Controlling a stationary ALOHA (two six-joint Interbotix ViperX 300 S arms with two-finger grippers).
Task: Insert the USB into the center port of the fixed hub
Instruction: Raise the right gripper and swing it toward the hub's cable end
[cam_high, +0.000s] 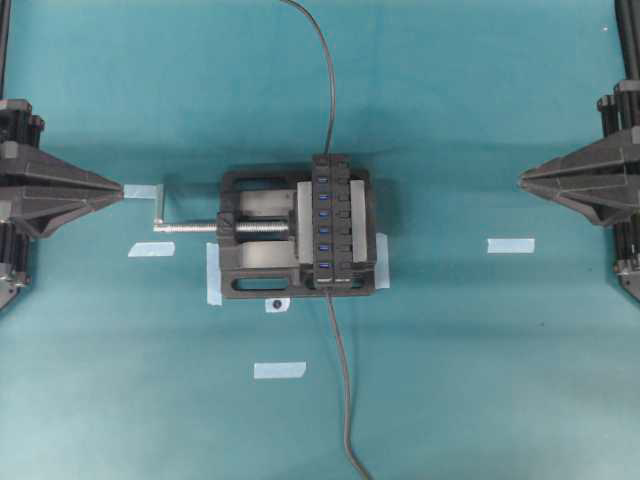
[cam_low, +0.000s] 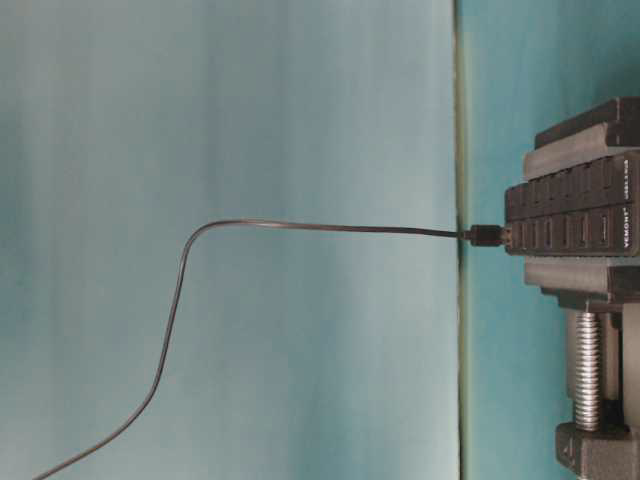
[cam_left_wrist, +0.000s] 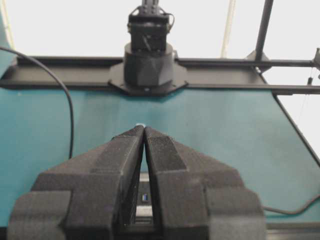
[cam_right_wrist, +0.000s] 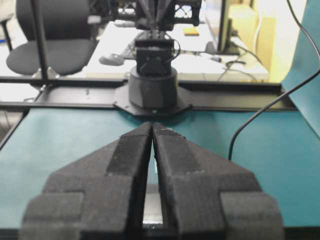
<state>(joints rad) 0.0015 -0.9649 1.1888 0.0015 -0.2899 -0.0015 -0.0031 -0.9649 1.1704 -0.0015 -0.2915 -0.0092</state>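
The fixed hub (cam_high: 334, 200) is a long black strip clamped in a vise, with a row of blue ports running up its length. The center port (cam_high: 325, 227) shows blue and has nothing in it. The USB (cam_low: 487, 236), a small black plug on a thin dark cable (cam_high: 330, 90), lies against the hub's far end (cam_low: 570, 215). It is seated in the hub there. My left gripper (cam_high: 120, 187) (cam_left_wrist: 144, 127) is far to the left and partly open, holding nothing. On the far right, my right gripper (cam_high: 522, 178) (cam_right_wrist: 152, 124) is partly open and holds nothing.
A bulky black vise (cam_high: 255, 265) with a screw handle (cam_high: 165, 210) sticking out left holds the hub. A thicker grey cable (cam_high: 345, 400) runs from the hub's near end to the front edge. Blue tape strips (cam_high: 279, 370) (cam_high: 510, 245) (cam_high: 150, 249) lie on the teal mat.
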